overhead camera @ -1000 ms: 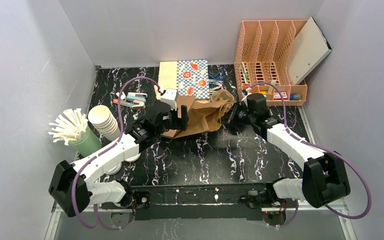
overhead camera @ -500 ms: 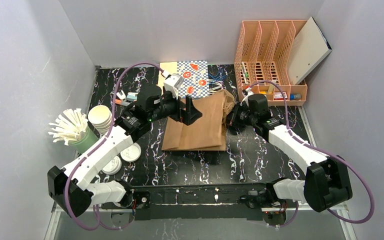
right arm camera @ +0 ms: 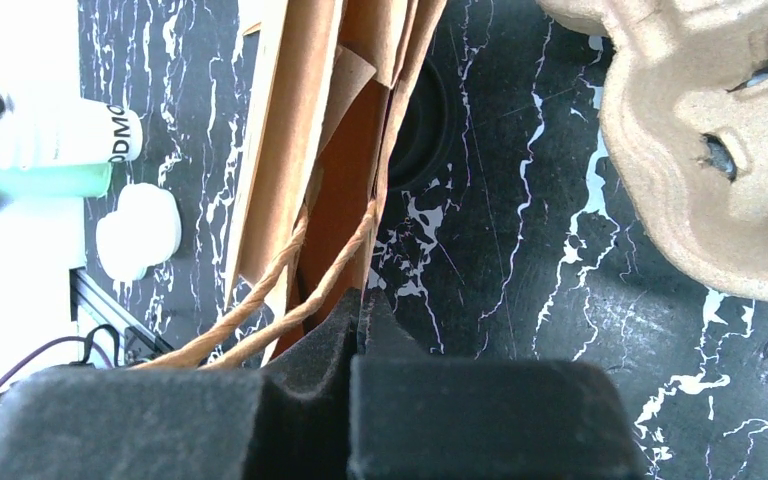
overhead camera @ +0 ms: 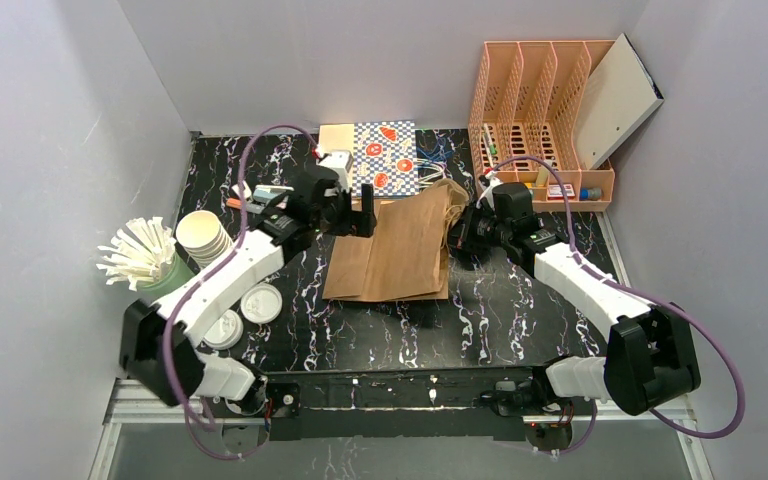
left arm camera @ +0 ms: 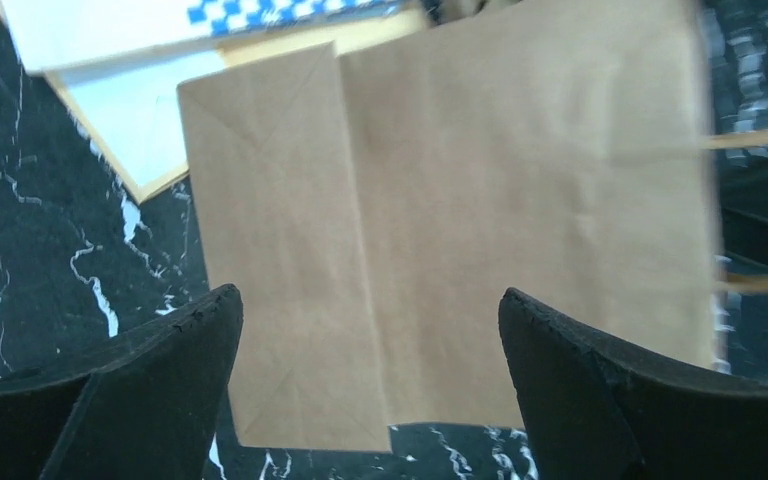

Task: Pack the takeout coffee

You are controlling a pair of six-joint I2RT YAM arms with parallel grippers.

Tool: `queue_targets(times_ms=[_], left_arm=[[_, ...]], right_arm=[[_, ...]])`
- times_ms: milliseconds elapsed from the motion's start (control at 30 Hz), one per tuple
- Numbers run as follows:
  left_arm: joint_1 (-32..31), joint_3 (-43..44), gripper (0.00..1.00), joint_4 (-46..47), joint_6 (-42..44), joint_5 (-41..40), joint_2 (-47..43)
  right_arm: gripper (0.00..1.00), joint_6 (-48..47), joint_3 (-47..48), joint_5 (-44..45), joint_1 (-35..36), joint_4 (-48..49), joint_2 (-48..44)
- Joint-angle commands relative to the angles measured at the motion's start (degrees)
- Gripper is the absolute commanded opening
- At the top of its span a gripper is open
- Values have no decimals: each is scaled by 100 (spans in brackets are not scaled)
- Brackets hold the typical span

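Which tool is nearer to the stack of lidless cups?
Left. The left tool hangs open at the edge of the paper bag toward the cup stack; the right tool pinches the bag's opposite edge.

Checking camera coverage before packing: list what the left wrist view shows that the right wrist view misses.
Left wrist only: the flat face of the brown paper bag, framed by the open left gripper, plus a blue checkered sheet. Right wrist only: a pulp cup carrier, the right gripper shut on the bag's edge. Both: the bag, twine handles and black marble table.
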Motion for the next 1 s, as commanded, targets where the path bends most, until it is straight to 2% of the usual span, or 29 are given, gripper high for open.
queue_targets(times_ms=[0,267,433,533,667,800,967], left_arm=[[-5,22,98,-324,-142,-720,788],[-58,-44,96,-4,-219,-860,1607],[-46,-246,94,82,-167,-978,1802],[47,-331,80,54,-210,-998,1805],[232,-608,50,96,-425,-1391,1430],[457,-1115,43,407,-653,-1312,673],[889,-1579,42,578,-1041,-521,21]], right_arm=[[1,-178,345,-243,10,72,-141],[1,-182,495,-492,10,123,-156],[1,-150,598,-546,12,109,-113],[1,-143,703,-542,12,19,-74],[1,-237,912,-407,8,-258,-61],[1,-373,1130,-268,0,-584,-107],[1,-529,1443,-232,-8,-990,-157]])
